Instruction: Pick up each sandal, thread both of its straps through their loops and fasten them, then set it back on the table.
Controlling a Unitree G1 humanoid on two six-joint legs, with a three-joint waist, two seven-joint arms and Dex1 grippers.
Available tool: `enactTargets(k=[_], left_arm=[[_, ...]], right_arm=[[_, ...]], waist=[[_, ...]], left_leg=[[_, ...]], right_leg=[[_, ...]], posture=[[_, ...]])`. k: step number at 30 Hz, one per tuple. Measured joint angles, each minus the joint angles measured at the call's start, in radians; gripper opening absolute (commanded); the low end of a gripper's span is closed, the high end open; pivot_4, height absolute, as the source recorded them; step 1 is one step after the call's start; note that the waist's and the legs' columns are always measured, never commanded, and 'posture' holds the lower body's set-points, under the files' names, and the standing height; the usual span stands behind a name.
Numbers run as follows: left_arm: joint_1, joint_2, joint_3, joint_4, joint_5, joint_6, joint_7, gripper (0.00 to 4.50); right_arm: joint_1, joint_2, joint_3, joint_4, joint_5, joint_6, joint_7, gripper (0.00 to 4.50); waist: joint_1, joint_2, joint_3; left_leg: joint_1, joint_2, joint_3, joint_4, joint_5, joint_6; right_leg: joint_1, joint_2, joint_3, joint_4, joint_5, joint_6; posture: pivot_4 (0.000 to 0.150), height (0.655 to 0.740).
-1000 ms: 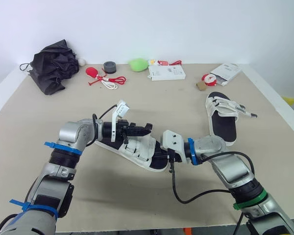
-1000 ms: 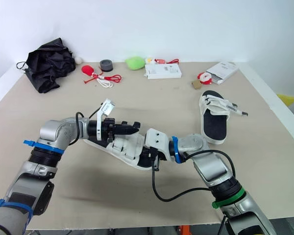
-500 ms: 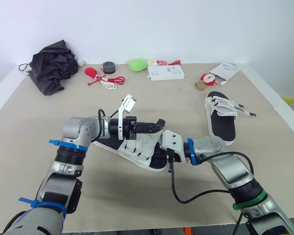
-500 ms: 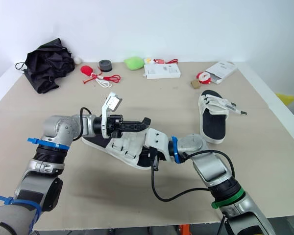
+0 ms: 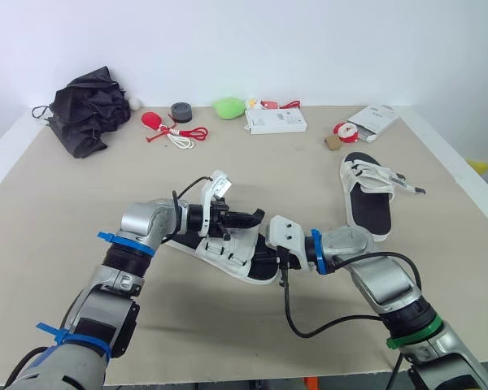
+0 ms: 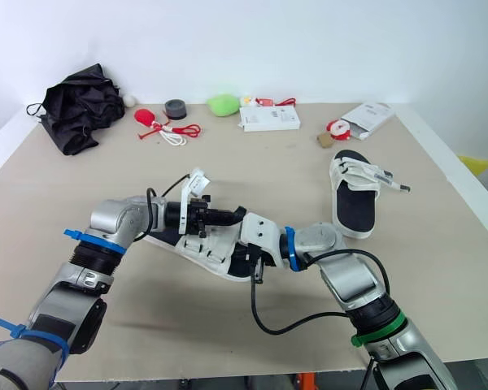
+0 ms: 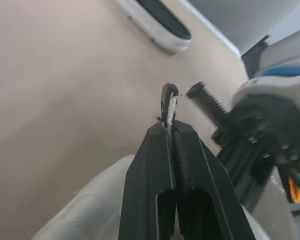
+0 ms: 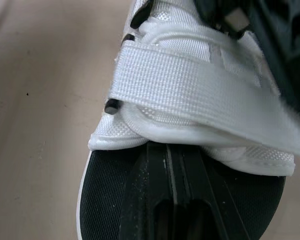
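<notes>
Sandal (image 5: 228,250), the nearer of two, lies on the table (image 5: 57,211) with the right gripper (image 8: 175,150) closed, its fingertips tucked under the white upper (image 8: 190,85). Over that sandal the left gripper (image 7: 169,128) pinches a white strap (image 7: 172,106) beside a black loop (image 7: 165,94). Second sandal (image 5: 370,205) rests well beyond it, rightward.

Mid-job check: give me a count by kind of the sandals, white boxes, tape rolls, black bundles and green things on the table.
White-and-black strap sandals: 2, one mid-table, one on the robot's right
Flat white boxes: 2, and
Dark grey tape roll: 1
Black fabric bundle: 1
Green soft lump: 1
Total: 7
</notes>
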Motion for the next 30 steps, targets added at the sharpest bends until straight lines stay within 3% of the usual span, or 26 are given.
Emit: enactTargets(k=[5, 6, 8, 14, 16, 20, 30], left_arm=[[-0.001, -0.007, -0.014, 0.008, 0.036, -0.020, 0.007, 0.07], [-0.003, -0.008, -0.015, 0.011, 0.041, -0.021, 0.011, 0.32], [-0.011, -0.009, -0.024, 0.026, 0.062, -0.029, 0.023, 0.87], [-0.017, -0.006, -0.051, 0.027, 0.131, -0.092, 0.064, 3.70], [-0.017, -0.007, -0.056, 0.030, 0.152, -0.116, 0.076, 4.45], [-0.018, -0.015, -0.063, 0.043, 0.177, -0.164, 0.104, 4.45], [-0.104, -0.051, -0.014, 0.262, 0.357, -0.350, 0.384, 4.45]], right_arm=[[0.001, 0.000, 0.000, 0.000, -0.001, 0.004, -0.003, 0.00], [0.001, 0.000, 0.000, 0.000, -0.001, 0.006, -0.003, 0.00], [0.000, 0.000, 0.000, 0.001, -0.002, 0.008, -0.005, 0.00], [0.001, 0.000, 0.001, 0.001, -0.001, 0.007, -0.005, 0.00], [0.000, 0.000, 0.002, 0.005, -0.001, 0.006, -0.005, 0.00], [-0.003, 0.000, 0.002, 0.014, -0.002, 0.000, -0.005, 0.00], [-0.008, -0.004, 0.003, 0.016, -0.001, -0.012, 0.015, 0.00]], waist=[[0.000, 0.000, -0.001], [0.000, 0.000, -0.001], [0.000, 0.001, -0.001], [0.000, 0.002, -0.003], [0.000, 0.002, -0.003], [0.000, 0.003, -0.003], [-0.001, 0.001, -0.001]], left_leg=[[0.002, 0.000, 0.000, 0.001, 0.000, 0.000], [0.002, 0.000, 0.000, 0.001, 0.000, 0.000], [0.003, -0.001, -0.001, 0.001, 0.000, 0.000], [0.004, -0.001, -0.001, 0.001, 0.000, 0.000], [0.004, -0.001, -0.001, 0.001, 0.000, 0.000], [0.004, -0.001, -0.001, 0.001, 0.001, 0.001], [-0.001, -0.003, -0.001, 0.000, 0.001, 0.002]], right_leg=[[0.002, 0.000, 0.000, 0.000, 0.000, 0.000], [0.003, 0.000, 0.000, 0.000, 0.000, 0.000], [0.004, 0.000, 0.000, 0.000, 0.000, 0.000], [0.004, 0.000, 0.000, 0.000, 0.000, 0.000], [0.004, 0.000, 0.000, 0.000, 0.000, 0.000], [0.005, 0.000, 0.000, 0.000, 0.001, 0.001], [0.000, 0.000, 0.003, 0.000, 0.001, 0.003]], posture=[[0.150, 0.7400], [0.150, 0.7400], [0.150, 0.7400], [0.150, 0.7400], [0.150, 0.7400], [0.150, 0.7400], [0.150, 0.7400]])
